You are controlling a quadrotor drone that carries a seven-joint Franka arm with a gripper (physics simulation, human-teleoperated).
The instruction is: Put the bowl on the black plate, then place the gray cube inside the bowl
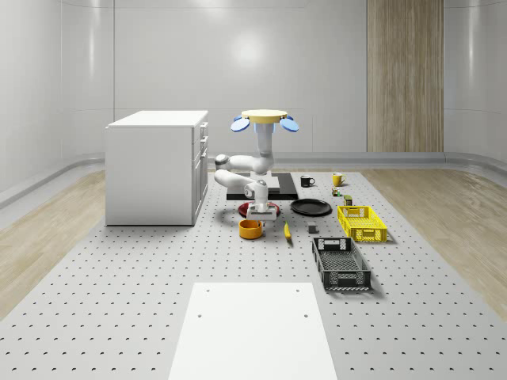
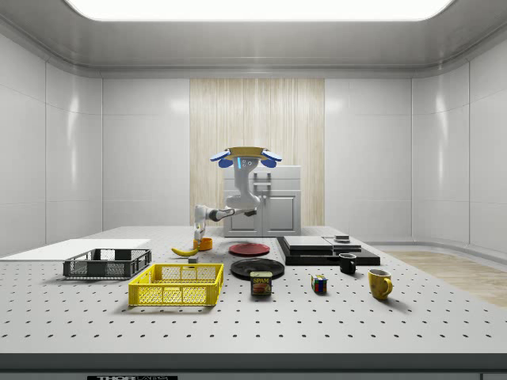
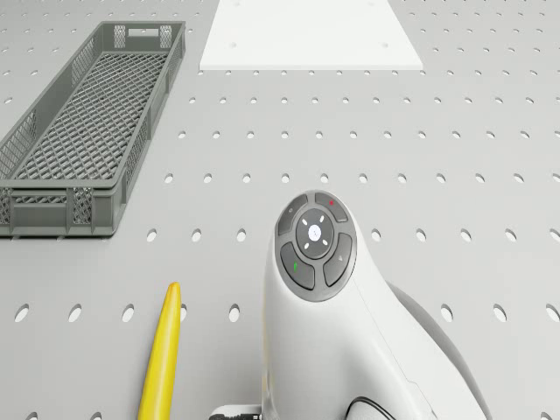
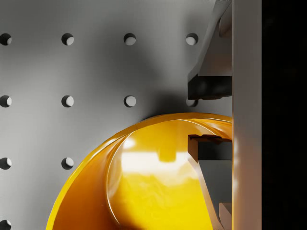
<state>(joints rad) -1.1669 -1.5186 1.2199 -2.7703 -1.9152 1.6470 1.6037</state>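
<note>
Orange bowl (image 1: 250,229) between red plate (image 1: 258,210) and banana (image 1: 287,230).

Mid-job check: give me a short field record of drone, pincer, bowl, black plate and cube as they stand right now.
drone: hovers above the table, beside the white cabinet
pincer: lowered at the bowl's rim, one finger inside the bowl, the other outside; open
bowl: orange-yellow, on the table, not on a plate
black plate: bare, on the whole-scene view's right of the bowl
gray cube: small, on the table near the yellow basket
</note>
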